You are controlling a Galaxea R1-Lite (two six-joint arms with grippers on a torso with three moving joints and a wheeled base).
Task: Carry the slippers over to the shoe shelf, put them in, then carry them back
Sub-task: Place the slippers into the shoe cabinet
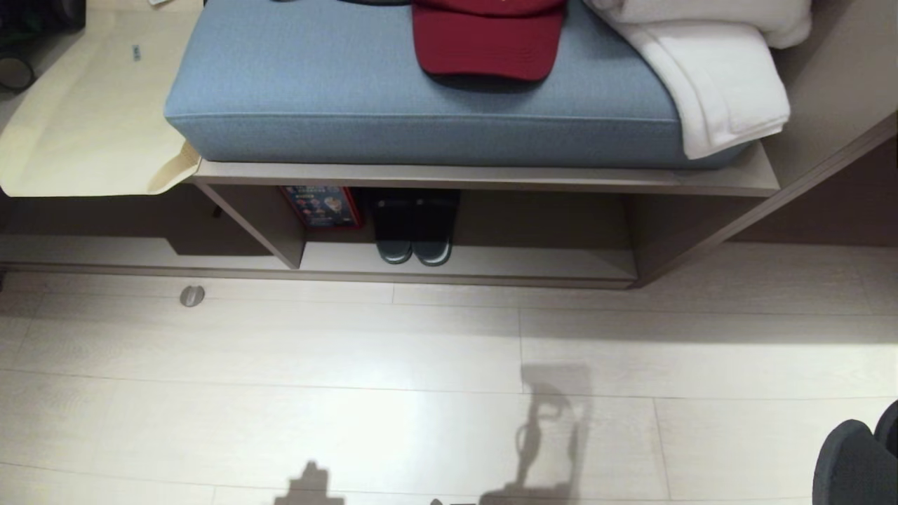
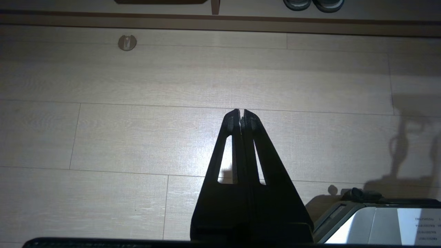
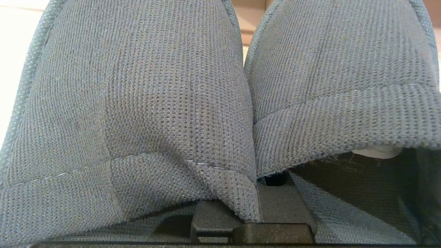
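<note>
Pair of thin grey mesh-strap open-toe slippers (image 3: 137,103) is being pinched by both straps in the closed right jaws for one-trip carrying, short of the low beige laminate shoe shelf (image 1: 533,263); left jaws are being held closed, empty, over the floor (image 2: 137,137).

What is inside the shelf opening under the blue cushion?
A dark pair of shoes stands side by side beside a red printed box; their back ends and the shelf's rear are hidden in shadow.

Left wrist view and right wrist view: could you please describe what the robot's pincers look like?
The left pincer is matte black: two long fingers tapering to narrow tips, each with a slim triangular cut-out, widening into a solid black base. Of the right pincer, only a black, grainy-textured moulded base shows; the slippers hide the rest.
</note>
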